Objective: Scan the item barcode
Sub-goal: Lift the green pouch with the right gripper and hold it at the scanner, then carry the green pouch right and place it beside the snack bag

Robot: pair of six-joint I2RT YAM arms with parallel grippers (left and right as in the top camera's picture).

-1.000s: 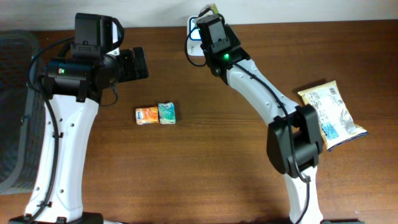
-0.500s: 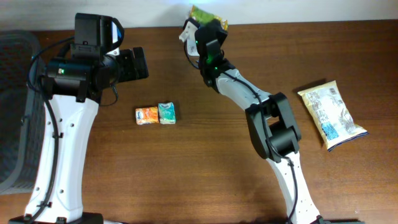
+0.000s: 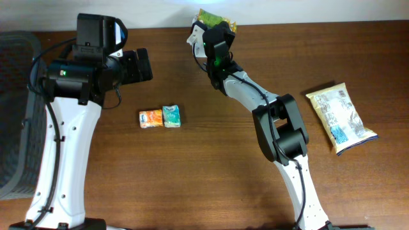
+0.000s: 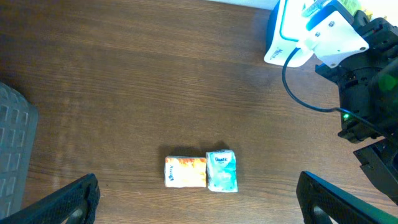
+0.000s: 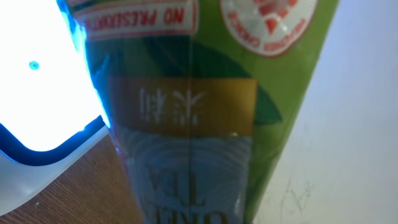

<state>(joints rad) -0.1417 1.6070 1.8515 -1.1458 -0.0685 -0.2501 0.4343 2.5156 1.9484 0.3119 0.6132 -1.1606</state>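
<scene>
A green tea packet hangs at the table's far edge with my right gripper shut on it. In the right wrist view the packet fills the frame, printed face toward the camera, and hides the fingers. The white and blue scanner glows bright right beside it on the left. The scanner also shows in the left wrist view, partly behind the right arm. My left gripper is held open above the table's left part, with nothing between its fingers.
An orange packet and a teal packet lie side by side on the wood, below the left gripper. A cream and blue snack bag lies at the right. A grey basket stands at the left edge.
The right arm has swung and turned its wrist, bringing the green packet up beside the scanner at the far edge. It has barely shifted over the last half second. The left arm has stayed put.
</scene>
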